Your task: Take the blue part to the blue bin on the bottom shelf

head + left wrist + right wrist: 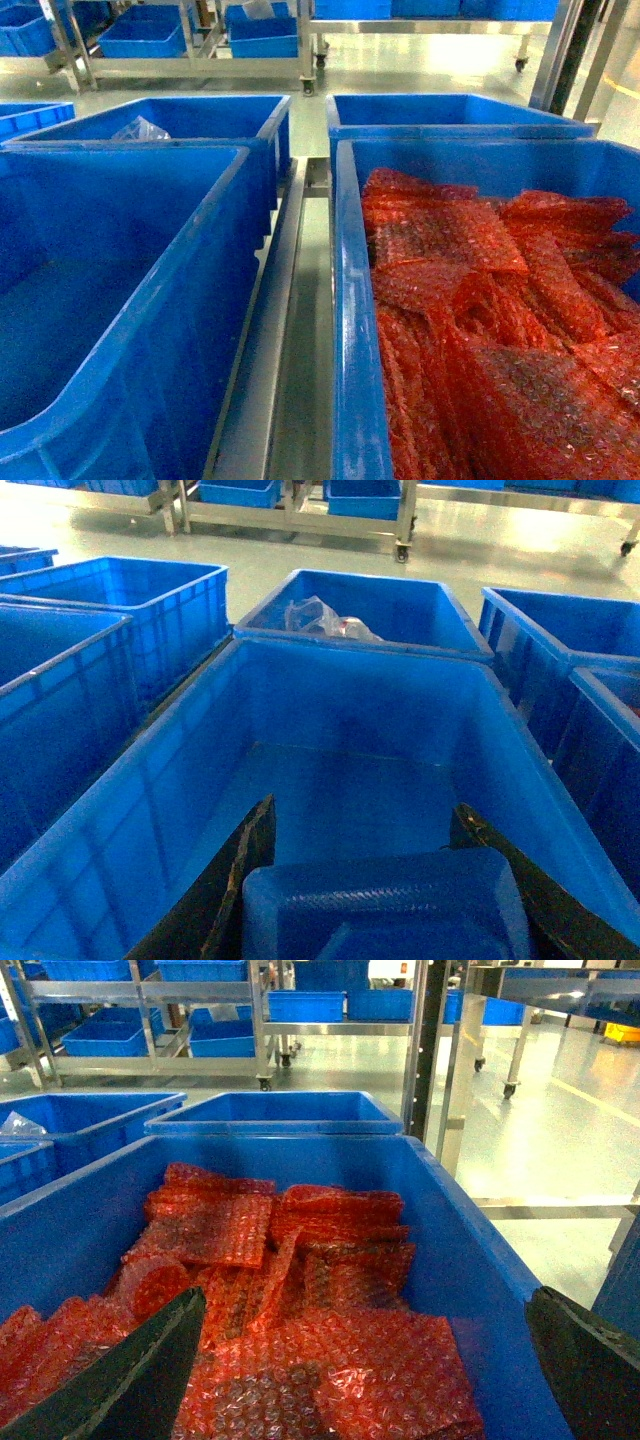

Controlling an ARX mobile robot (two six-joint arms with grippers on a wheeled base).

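Blue part (385,905) sits between the two dark fingers (235,880) of the left pincer (385,890), which is closed on it from both sides, directly above the big empty blue bin (150,820) (only the wrist view shows this grip). Behind that bin stands another blue bin holding a crumpled clear plastic bag (325,618). To the empty bin's right, across a narrow steel rail (285,330), a blue bin (350,330) is filled with red bubble-wrap pouches (470,290). The right pincer (365,1380) hangs over those pouches with its fingers (130,1380) spread wide apart and nothing between them. Further back from the empty bin, across the pale glossy floor (420,70), stainless-steel racks (150,1060) on castors carry more blue bins on their low tiers.
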